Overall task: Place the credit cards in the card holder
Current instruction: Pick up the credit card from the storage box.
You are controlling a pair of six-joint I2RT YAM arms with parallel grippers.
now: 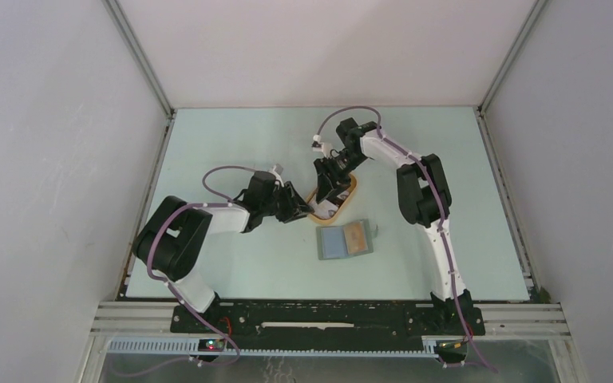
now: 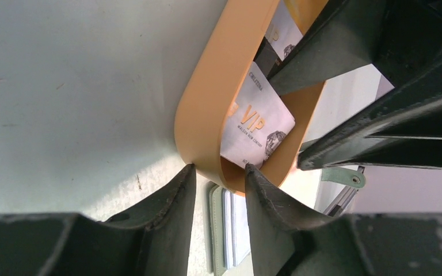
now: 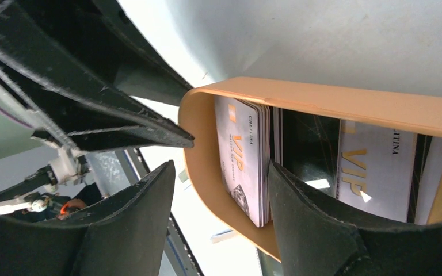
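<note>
The credit cards lie in an orange oval tray (image 1: 350, 194): a stack of white VIP cards (image 3: 242, 155) leans against one end, with a black card (image 3: 311, 144) and another white one (image 3: 374, 167) beside it. My right gripper (image 3: 221, 172) is open, one finger outside that end wall, the other inside against the stack. My left gripper (image 2: 218, 172) pinches the tray's (image 2: 207, 115) curved end, a fingertip on each side of the wall, by a white card (image 2: 259, 121). The card holder (image 1: 345, 240) lies open near the tray, a tan card (image 1: 357, 235) in it.
The holder's edge (image 2: 218, 230) and its snap tab (image 2: 345, 177) show just beyond the tray in the left wrist view. The two grippers (image 1: 299, 206) (image 1: 327, 187) crowd the same end of the tray. White walls enclose the table on three sides.
</note>
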